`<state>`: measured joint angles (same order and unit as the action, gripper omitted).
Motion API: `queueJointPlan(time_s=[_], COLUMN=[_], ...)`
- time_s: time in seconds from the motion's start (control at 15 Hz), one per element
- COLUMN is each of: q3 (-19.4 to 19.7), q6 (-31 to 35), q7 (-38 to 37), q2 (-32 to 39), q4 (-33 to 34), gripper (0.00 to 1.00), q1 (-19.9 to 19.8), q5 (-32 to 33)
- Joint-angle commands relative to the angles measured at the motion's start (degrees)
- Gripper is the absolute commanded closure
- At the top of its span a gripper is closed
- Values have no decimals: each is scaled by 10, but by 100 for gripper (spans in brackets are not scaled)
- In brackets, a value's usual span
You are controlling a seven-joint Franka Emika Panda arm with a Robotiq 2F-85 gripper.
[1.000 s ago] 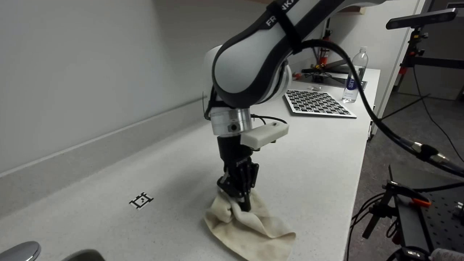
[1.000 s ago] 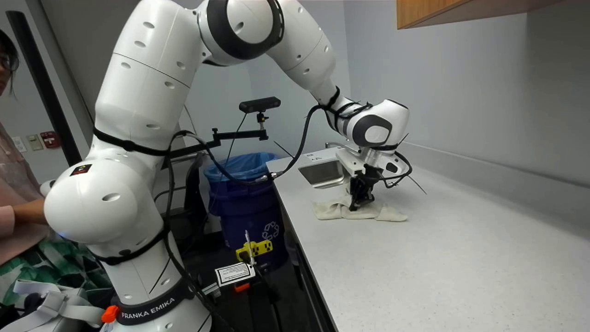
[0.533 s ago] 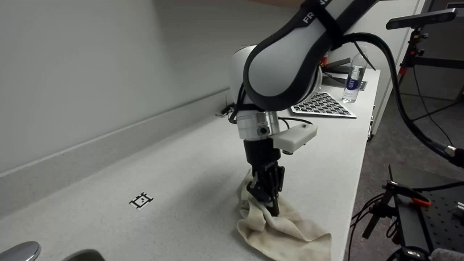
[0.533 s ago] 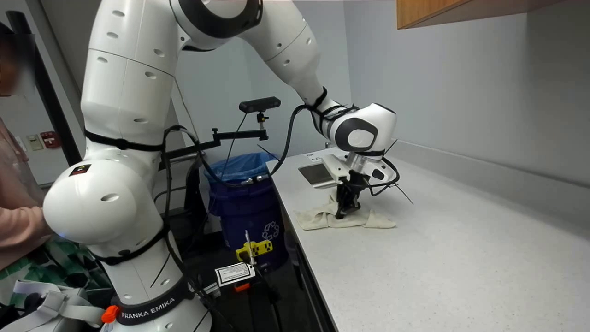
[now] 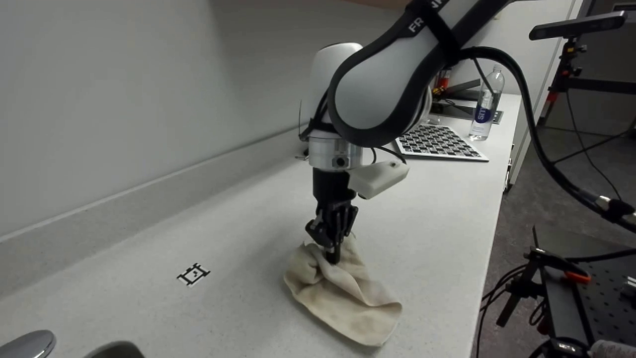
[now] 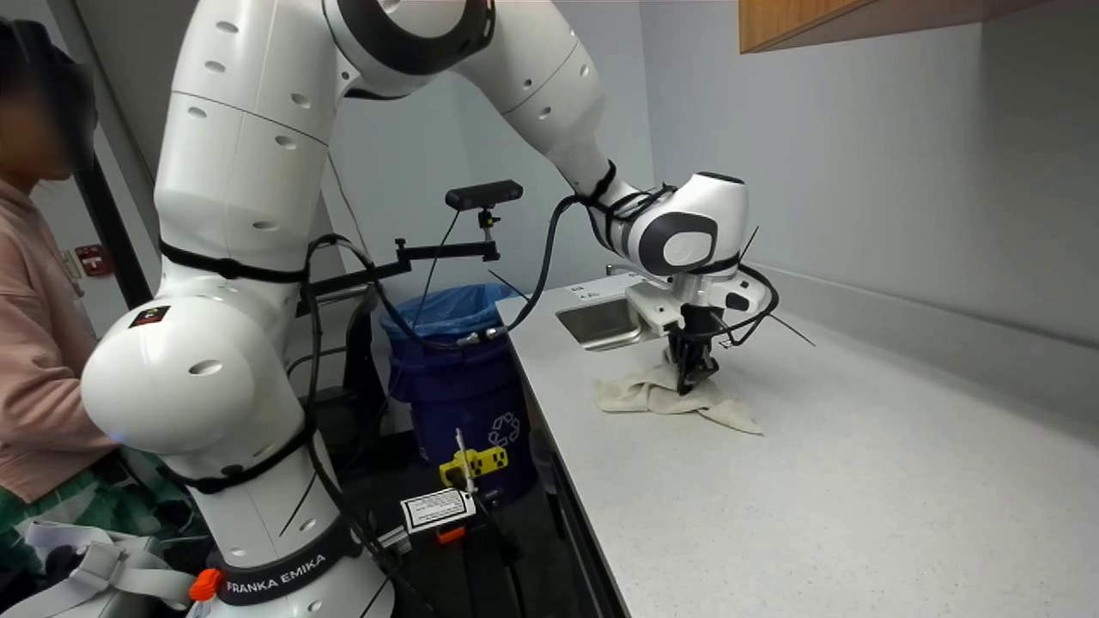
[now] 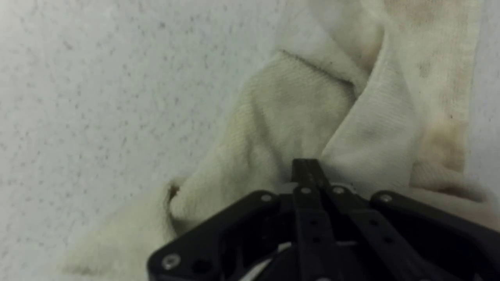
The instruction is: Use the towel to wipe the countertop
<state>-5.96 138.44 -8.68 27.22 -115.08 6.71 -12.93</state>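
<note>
Snugly pressed together, the jaws touch the rumpled towel (image 5: 343, 298) on the white countertop (image 5: 427, 228).

I see a long white table (image 5: 432, 233), finely speckled, with a low lip (image 5: 134, 214) along its back edge. On it lies a crumpled cream towel (image 5: 348, 308), its folds bunched at one end. Closer to that lip, apart from the towel, is a small black-and-white square (image 5: 194, 274). Farther along, a checkered board (image 5: 437, 141) lies flat and a clear bottle (image 5: 480, 119) stands upright just beside it. A steel sink (image 6: 601, 322) is let into the table.
</note>
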Motion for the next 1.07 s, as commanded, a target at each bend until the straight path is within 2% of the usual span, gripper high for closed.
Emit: queueJointPlan(time_s=[0.0, 0.2, 0.4, 0.73, 1.0], q3=[17, 19, 19, 15, 14], q6=[21, 9, -7, -87, -71], q7=[-28, -32, -28, -10, -1], q2=[44, 70, 77, 29, -19], q4=[67, 111, 128, 93, 51], gripper=[100, 100, 100, 100, 100], q1=[7, 2, 0, -5, -3], q5=[21, 20, 18, 21, 28])
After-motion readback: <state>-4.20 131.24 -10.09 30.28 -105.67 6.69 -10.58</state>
